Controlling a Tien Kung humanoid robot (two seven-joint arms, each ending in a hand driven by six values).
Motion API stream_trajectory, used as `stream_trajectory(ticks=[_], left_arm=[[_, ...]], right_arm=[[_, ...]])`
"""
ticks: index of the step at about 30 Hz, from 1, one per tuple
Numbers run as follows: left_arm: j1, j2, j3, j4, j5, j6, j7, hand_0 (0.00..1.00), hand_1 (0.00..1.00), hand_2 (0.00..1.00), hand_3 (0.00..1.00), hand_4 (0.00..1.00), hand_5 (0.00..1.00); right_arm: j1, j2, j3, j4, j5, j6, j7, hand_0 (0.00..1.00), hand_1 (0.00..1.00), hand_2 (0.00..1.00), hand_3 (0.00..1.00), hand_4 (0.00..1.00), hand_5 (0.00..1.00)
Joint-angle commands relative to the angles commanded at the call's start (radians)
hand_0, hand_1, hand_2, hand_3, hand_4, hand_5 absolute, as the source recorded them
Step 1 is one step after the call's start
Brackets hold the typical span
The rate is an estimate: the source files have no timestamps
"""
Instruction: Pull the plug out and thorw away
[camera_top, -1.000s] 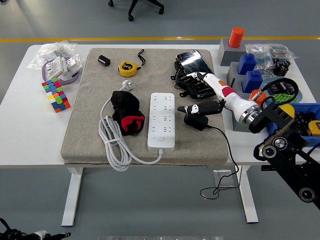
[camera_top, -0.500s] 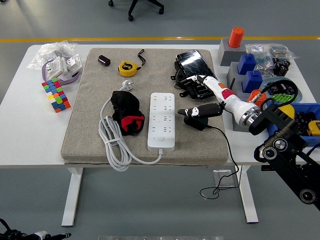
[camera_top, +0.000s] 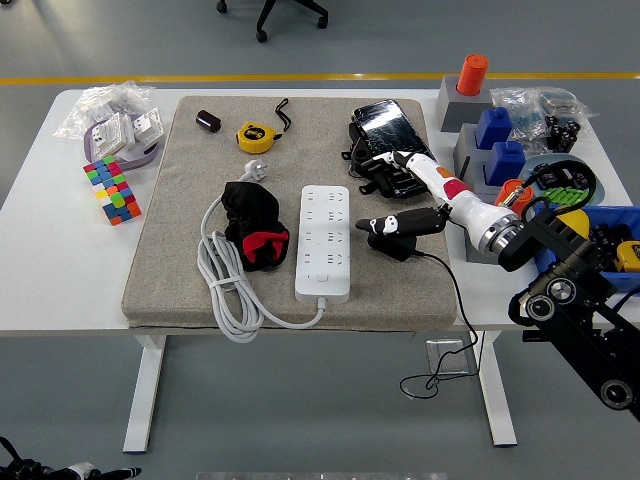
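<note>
The black plug (camera_top: 392, 243) is seen lying on the grey mat (camera_top: 180, 270), just right of the white power strip (camera_top: 324, 241) and apparently already out of its sockets, its thin black cable (camera_top: 452, 300) trailing over the table's near edge. The right hand (camera_top: 402, 195) is placed over the plug, thumb and fingers spread apart; the plug is not gripped. If the plug is lifted, the hanging cable could be snagged on the table edge, or the black case (camera_top: 385, 135) behind could be bumped by the fingers. No writing or brand can be read anywhere.
</note>
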Motion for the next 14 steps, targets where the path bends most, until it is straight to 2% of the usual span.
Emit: stream_trajectory(ticks=[14], left_arm=[[0.000,0.001,0.001,0.000,0.003,-0.001,0.001,0.529,0.664,0.693,0.660,0.824,0.684]], right_arm=[[-0.004,-0.001,0.004,0.001,-0.008,0.001,-0.007,0.830,0.815,0.777,0.747,0.996,0.307]])
